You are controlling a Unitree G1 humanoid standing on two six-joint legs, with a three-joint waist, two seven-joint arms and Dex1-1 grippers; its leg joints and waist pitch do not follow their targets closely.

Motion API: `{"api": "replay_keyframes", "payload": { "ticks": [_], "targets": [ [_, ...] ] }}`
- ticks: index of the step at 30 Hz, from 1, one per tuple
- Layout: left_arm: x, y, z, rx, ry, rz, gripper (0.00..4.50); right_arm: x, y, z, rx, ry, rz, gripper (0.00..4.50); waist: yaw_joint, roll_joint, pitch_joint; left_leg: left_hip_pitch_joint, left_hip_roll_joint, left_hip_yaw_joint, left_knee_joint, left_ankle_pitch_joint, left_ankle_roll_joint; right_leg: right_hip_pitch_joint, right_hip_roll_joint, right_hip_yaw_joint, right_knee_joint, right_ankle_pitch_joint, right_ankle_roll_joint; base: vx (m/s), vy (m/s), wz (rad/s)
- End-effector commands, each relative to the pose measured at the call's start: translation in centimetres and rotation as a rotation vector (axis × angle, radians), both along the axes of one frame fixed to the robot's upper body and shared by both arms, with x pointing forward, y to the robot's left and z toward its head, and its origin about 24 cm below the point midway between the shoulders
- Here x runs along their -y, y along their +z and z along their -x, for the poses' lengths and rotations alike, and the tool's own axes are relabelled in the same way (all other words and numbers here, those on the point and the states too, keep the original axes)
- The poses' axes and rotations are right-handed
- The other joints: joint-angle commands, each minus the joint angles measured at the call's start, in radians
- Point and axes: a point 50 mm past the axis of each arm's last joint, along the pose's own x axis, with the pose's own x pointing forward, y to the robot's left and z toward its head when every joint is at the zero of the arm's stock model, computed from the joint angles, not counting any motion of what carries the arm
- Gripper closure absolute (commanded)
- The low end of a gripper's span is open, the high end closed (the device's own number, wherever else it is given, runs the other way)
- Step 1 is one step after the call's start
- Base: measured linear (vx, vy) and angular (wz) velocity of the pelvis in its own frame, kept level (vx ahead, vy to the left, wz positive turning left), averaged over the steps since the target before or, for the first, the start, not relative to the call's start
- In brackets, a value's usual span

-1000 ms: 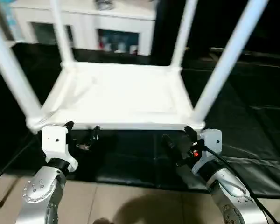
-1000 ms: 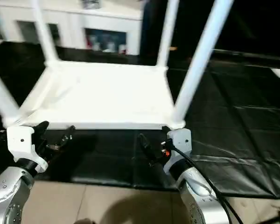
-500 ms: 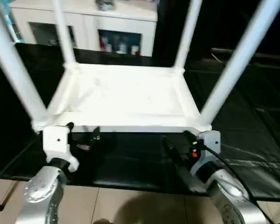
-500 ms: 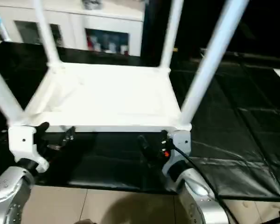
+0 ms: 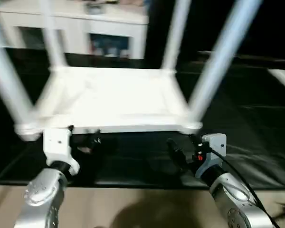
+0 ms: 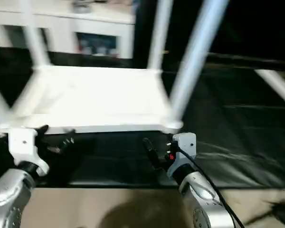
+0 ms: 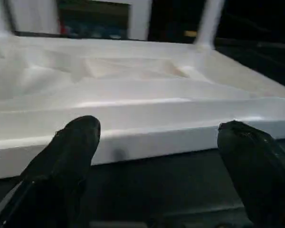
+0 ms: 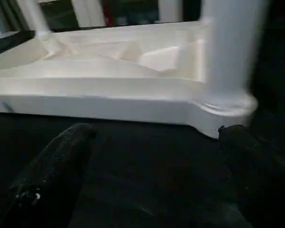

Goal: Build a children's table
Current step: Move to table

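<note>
White plastic table (image 5: 109, 97) stands upside down at twelve o'clock with all four legs (image 5: 218, 61) seated—it has shifted left in my view since a second ago—my left gripper (image 5: 83, 137) and right gripper (image 5: 183, 149) wide open, empty.

One upturned white tabletop (image 5: 109, 97) is seen with four white legs (image 5: 221, 59) standing up from its corners, two grippers (left gripper (image 5: 83, 135), right gripper (image 5: 183, 145)), and one white cabinet (image 5: 76, 23) behind

**Colours on view**

Tabletop (image 5: 109, 99): plain white. Four legs (image 5: 218, 59): white. Mat (image 5: 247, 114): black, glossy. Floor strip (image 5: 133, 209): beige. Cabinet (image 5: 80, 28): white. Left gripper (image 5: 83, 135) and right gripper (image 5: 183, 145): black fingers on white housings, the right with a small red spot; forearms silver.
</note>
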Motion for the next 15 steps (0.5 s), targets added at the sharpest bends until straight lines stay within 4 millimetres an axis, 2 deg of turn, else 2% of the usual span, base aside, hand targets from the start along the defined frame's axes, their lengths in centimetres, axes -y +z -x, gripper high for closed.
{"api": "replay_keyframes", "payload": {
  "ticks": [1, 2, 3, 4, 5, 6, 8, 10, 11, 12, 13, 14, 15],
  "targets": [
    [0.1, 0.3, -0.1, 0.005, 0.005, 0.016, 0.01, -0.1, 0.5, -0.1, 0.001, 0.005, -0.029, 0.00, 0.025, -0.020, -0.040, -0.031, -0.052, 0.039, -0.016, -0.202, -0.027, 0.012, -0.107, 0.047, -0.153, -0.752, 0.079, -0.020, -0.126, -0.29],
    [0.0, 0.4, 0.0, 0.009, 0.013, 0.025, 0.01, -0.4, 0.5, 0.1, 0.002, 0.034, -0.024, 0.00, 0.031, -0.016, -0.041, -0.035, -0.047, 0.037, -0.024, -0.176, -0.038, 0.010, -0.105, 0.045, -0.152, -0.744, 0.099, -0.020, -0.126, -0.29],
    [0.0, 0.4, 0.0, 0.009, 0.013, 0.025, 0.01, -0.4, 0.5, 0.1, 0.002, 0.034, -0.024, 0.00, 0.031, -0.016, -0.043, -0.035, -0.046, 0.037, -0.029, -0.162, -0.048, 0.007, -0.093, 0.039, -0.146, -0.703, 0.107, -0.031, -0.083, -0.26],
    [-0.1, 0.3, 0.1, 0.008, 0.019, 0.019, 0.01, -0.8, 0.6, 0.3, 0.006, 0.080, -0.012, 0.00, 0.032, -0.002, -0.038, -0.019, -0.040, 0.037, -0.045, -0.196, -0.064, -0.007, -0.066, 0.028, -0.140, -0.600, 0.082, 0.000, 0.000, 0.00],
    [-0.1, 0.2, 0.1, 0.005, 0.017, 0.010, 0.01, -1.0, 0.6, 0.4, 0.005, 0.094, -0.014, 0.00, 0.032, -0.002, -0.036, -0.013, -0.039, 0.036, -0.049, -0.219, -0.066, -0.009, -0.060, 0.026, -0.139, -0.582, 0.071, 0.000, 0.000, 0.00],
    [0.0, 0.1, 0.2, 0.006, 0.009, -0.001, 0.01, -1.0, 0.5, 0.5, 0.004, 0.096, -0.018, 0.00, 0.032, 0.004, -0.033, -0.001, -0.035, 0.034, -0.056, -0.269, -0.068, -0.015, -0.052, 0.024, -0.136, -0.557, 0.044, 0.000, 0.000, 0.00],
    [0.1, 0.2, 0.3, 0.012, -0.002, -0.009, 0.01, -1.0, 0.5, 0.5, 0.002, 0.095, -0.024, 0.00, 0.030, 0.011, -0.032, 0.009, -0.026, 0.027, -0.067, -0.329, -0.072, -0.017, -0.045, 0.027, -0.124, -0.502, 0.004, 0.000, 0.000, 0.00],
    [-0.1, 0.4, 0.2, 0.025, 0.006, -0.004, 0.01, -1.2, 0.6, 0.4, 0.004, 0.117, -0.009, 0.00, 0.025, 0.018, -0.028, 0.014, -0.018, 0.019, -0.079, -0.421, -0.078, -0.016, -0.040, 0.028, -0.114, -0.440, -0.033, 0.000, 0.070, -0.03],
    [-0.1, 0.5, 0.2, 0.027, 0.008, -0.003, 0.01, -1.3, 0.6, 0.4, 0.004, 0.125, -0.004, 0.00, 0.026, 0.019, -0.029, 0.017, -0.017, 0.017, -0.079, -0.438, -0.081, -0.017, -0.040, 0.029, -0.112, -0.426, -0.039, 0.000, 0.076, -0.03],
    [-0.3, 0.6, 0.2, 0.034, 0.014, -0.001, 0.01, -1.6, 0.6, 0.5, 0.009, 0.161, 0.027, 0.00, 0.028, 0.026, -0.028, 0.029, -0.016, 0.016, -0.080, -0.486, -0.087, -0.019, -0.040, 0.031, -0.114, -0.417, -0.048, -0.011, 0.075, -0.02],
    [-0.3, 0.7, 0.1, 0.037, 0.015, -0.002, 0.01, -1.7, 0.6, 0.6, 0.013, 0.179, 0.044, 0.00, 0.026, 0.021, -0.028, 0.035, -0.018, 0.014, -0.082, -0.545, -0.088, -0.012, -0.041, 0.030, -0.118, -0.446, -0.041, 0.001, 0.067, -0.04],
    [-0.4, 0.7, 0.1, 0.039, 0.016, -0.001, 0.01, -1.8, 0.5, 0.7, 0.009, 0.191, 0.056, 0.00, 0.026, 0.022, -0.024, 0.040, -0.019, 0.014, -0.083, -0.579, -0.087, -0.011, -0.040, 0.029, -0.121, -0.478, -0.035, 0.001, 0.067, -0.04],
    [-0.4, 0.8, 0.1, 0.040, 0.015, -0.001, 0.01, -1.9, 0.4, 0.8, 0.010, 0.210, 0.070, 0.00, 0.042, 0.011, -0.016, -0.022, -0.046, -0.015, -0.112, -0.608, -0.047, 0.039, -0.062, -0.016, -0.117, -0.542, -0.020, 0.032, 0.064, 0.12]
  ]
}}
